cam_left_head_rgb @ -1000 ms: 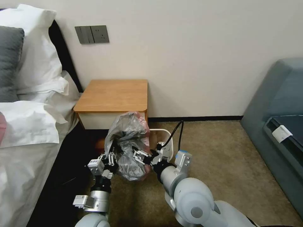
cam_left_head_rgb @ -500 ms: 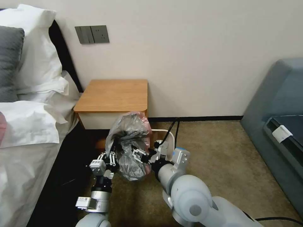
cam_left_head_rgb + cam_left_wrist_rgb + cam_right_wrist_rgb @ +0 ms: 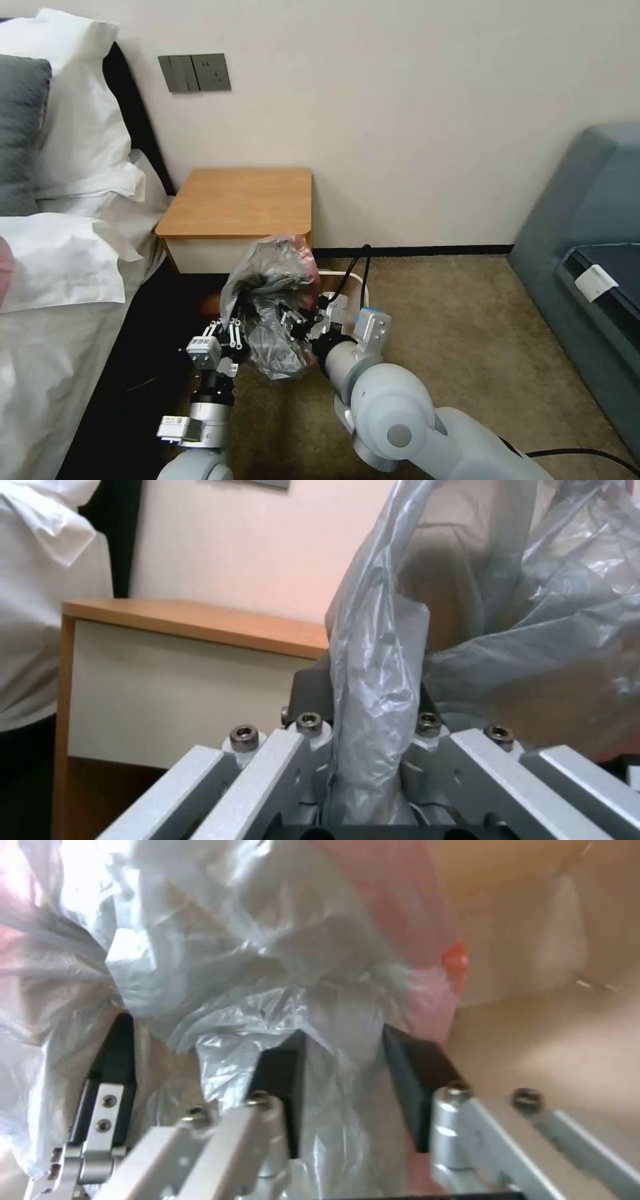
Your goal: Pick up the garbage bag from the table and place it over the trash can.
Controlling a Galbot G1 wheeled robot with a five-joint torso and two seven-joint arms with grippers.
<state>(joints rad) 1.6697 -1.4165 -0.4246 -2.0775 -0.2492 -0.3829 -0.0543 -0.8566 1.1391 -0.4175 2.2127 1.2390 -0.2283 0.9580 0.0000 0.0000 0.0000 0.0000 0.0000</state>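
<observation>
The garbage bag point(image 3: 270, 293), crinkly grey plastic with a pinkish-red edge, hangs bunched between my two grippers, in front of the table point(image 3: 243, 200) and low over the floor. My left gripper point(image 3: 235, 328) is shut on the bag's left side; the left wrist view shows a fold of the bag point(image 3: 377, 680) pinched in the left gripper point(image 3: 373, 722). My right gripper point(image 3: 295, 319) is closing on the right side, and in its wrist view the plastic point(image 3: 267, 965) runs between the black pads of the right gripper point(image 3: 343, 1075). The trash can point(image 3: 359, 283) stands just behind the right gripper, mostly hidden.
A bed with white pillows point(image 3: 73, 167) lies to the left, with a dark gap beside it. A blue-grey sofa point(image 3: 587, 227) stands at the right. Brown carpet point(image 3: 453, 333) stretches between them. The wall point(image 3: 400, 100) is directly behind the table and can.
My right arm has swung left and slightly forward, bringing its gripper closer to the left one, so the bag is more bunched. The left gripper has hardly moved.
</observation>
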